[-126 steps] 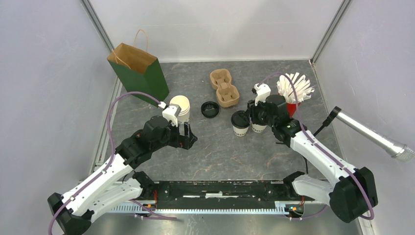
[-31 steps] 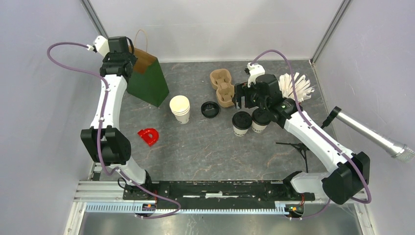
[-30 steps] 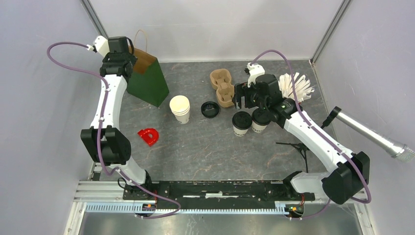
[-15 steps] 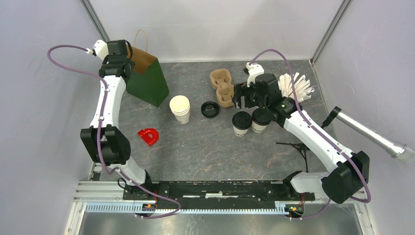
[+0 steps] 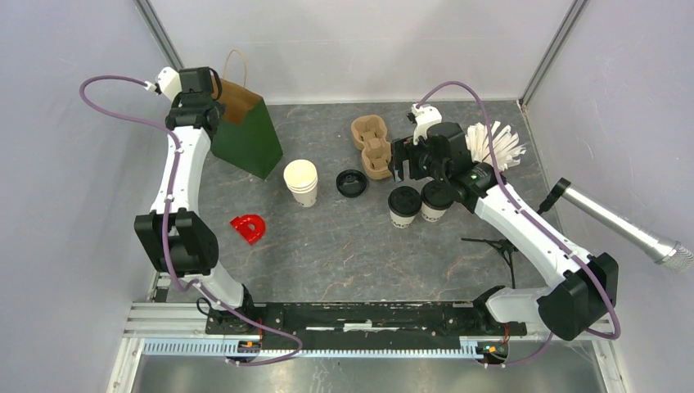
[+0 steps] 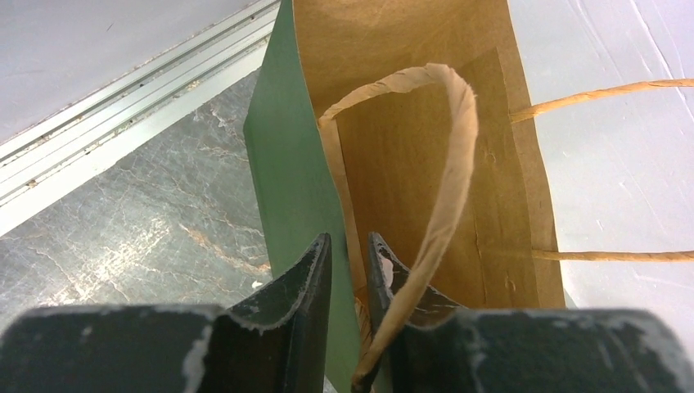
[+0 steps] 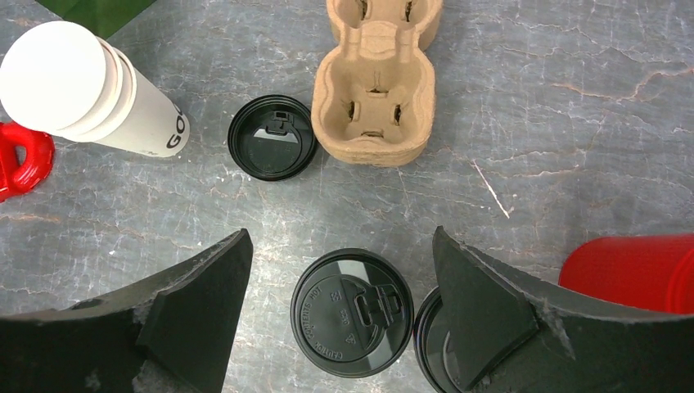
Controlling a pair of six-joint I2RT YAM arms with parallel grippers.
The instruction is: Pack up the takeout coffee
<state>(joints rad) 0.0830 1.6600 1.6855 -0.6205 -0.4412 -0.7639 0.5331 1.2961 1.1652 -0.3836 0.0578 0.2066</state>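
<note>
Pinched nearly together, the jaws of the left gripper (image 6: 348, 244) are closing on the top edge of the green paper bag (image 6: 286, 164), one finger outside the green wall and one inside against the brown lining. A twisted paper handle (image 6: 448, 172) loops across in front of the inner finger. The bag stands upright with its mouth open at the far left corner of the grey table (image 5: 352, 262).

The right gripper (image 7: 340, 237) has its jaws spread wide. The takeout coffee cup (image 7: 352, 323), black lid on, stands on the table and shows between the two fingers in the wrist view; neither finger touches it. A second lidded cup (image 5: 434, 199) stands just beside it on the right, partly hidden behind the right finger in the wrist view.

Beyond these two, a brown cardboard cup carrier (image 7: 376, 82) lies flat, and a loose black lid (image 7: 272, 137) rests just left of it. Farther left stands a stack of white cups (image 7: 82, 90), with a small red object (image 5: 248, 228) on the table nearer the arm bases. A red cup of white straws (image 5: 491, 151) stands behind the right arm's wrist.
</note>
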